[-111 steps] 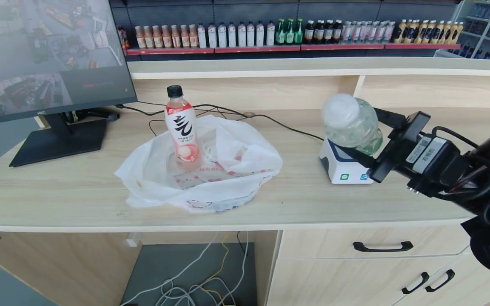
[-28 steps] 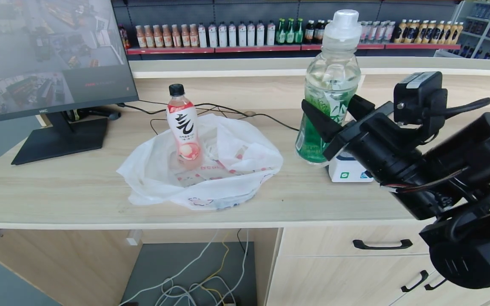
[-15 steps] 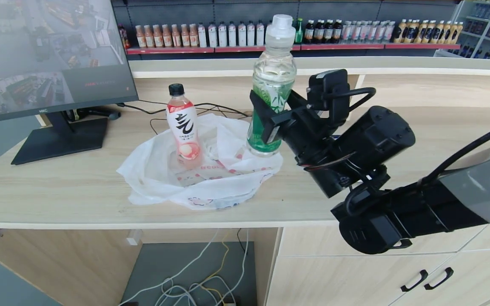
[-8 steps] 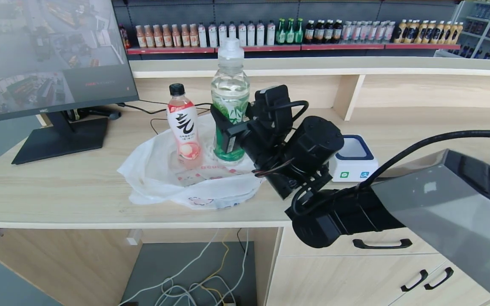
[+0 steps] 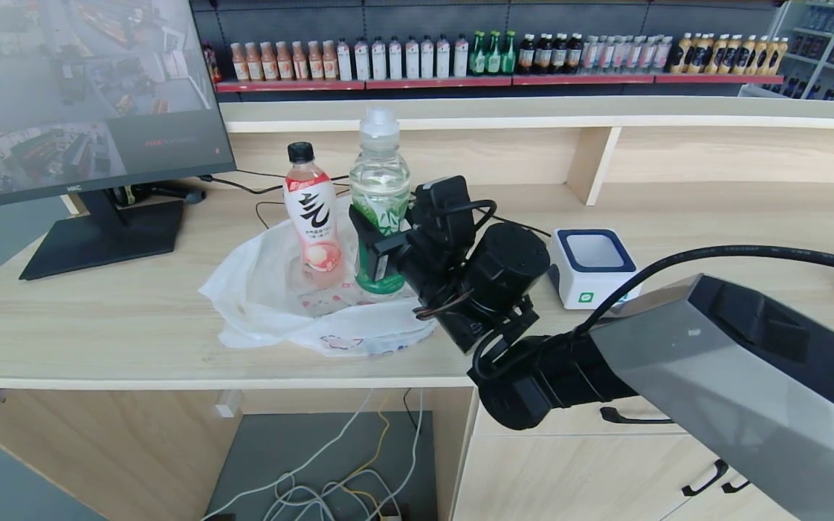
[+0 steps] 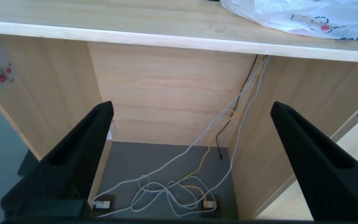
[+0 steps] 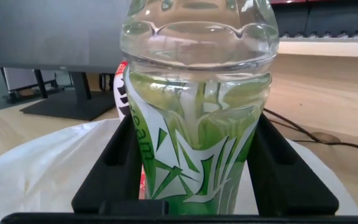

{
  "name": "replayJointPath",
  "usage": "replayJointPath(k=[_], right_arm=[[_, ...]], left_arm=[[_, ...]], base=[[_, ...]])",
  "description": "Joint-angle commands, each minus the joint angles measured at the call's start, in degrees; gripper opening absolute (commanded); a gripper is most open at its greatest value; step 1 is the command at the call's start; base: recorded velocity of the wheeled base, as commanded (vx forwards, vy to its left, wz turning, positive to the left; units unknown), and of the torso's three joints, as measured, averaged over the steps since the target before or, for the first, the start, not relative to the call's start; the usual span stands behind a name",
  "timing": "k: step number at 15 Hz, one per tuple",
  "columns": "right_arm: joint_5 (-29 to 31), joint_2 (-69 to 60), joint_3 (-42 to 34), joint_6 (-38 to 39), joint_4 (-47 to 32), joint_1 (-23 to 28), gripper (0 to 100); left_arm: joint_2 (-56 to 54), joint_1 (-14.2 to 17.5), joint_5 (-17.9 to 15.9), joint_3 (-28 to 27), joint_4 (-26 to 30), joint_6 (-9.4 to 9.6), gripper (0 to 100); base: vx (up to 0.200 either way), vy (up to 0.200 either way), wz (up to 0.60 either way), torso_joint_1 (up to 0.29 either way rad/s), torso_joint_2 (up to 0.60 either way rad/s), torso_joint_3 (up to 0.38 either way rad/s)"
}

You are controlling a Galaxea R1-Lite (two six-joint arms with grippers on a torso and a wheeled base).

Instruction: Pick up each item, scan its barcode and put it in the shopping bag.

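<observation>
The green-labelled bottle (image 5: 379,210) is held upright at the open white shopping bag (image 5: 265,304). Whether it rests on the bag's bottom cannot be told. The right gripper (image 5: 381,246) has its two black fingers (image 7: 114,162) closed against the label on either side of the bottle's lower half. The right wrist view shows the bottle (image 7: 197,143) filling the gap between them. Just beside it, toward the robot's left, a pink bottle (image 5: 312,217) with a black cap stands upright in the bag.

The bag lies near the middle of the worktop (image 5: 98,325), close to its front edge. A small white scanner (image 5: 591,268) sits apart from it toward the right end. A monitor (image 5: 77,94) stands at the back left corner.

The left gripper (image 6: 191,162) hangs in front of the worktop, its fingers spread wide with nothing between them. It faces the recess under the counter, where cables (image 6: 185,186) trail on the floor.
</observation>
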State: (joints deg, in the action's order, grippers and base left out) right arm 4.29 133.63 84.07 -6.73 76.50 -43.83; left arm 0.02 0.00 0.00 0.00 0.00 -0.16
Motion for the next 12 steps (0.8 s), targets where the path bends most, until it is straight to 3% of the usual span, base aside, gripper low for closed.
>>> replayJointPath(k=[1, 12], right_arm=[[0.0, 0.4, 0.1, 0.0, -0.6, 0.8, 0], [-0.1, 2.6, 0.4, 0.0, -0.4, 3.7, 0]], left_arm=[[0.0, 0.0, 0.0, 0.0, 0.0, -0.02, 100], [0.0, 0.0, 0.0, 0.0, 0.0, -0.11, 100]], base=[[0.000, 0.000, 0.00, 0.000, 0.00, 0.000], [0.000, 0.000, 0.00, 0.000, 0.00, 0.000]])
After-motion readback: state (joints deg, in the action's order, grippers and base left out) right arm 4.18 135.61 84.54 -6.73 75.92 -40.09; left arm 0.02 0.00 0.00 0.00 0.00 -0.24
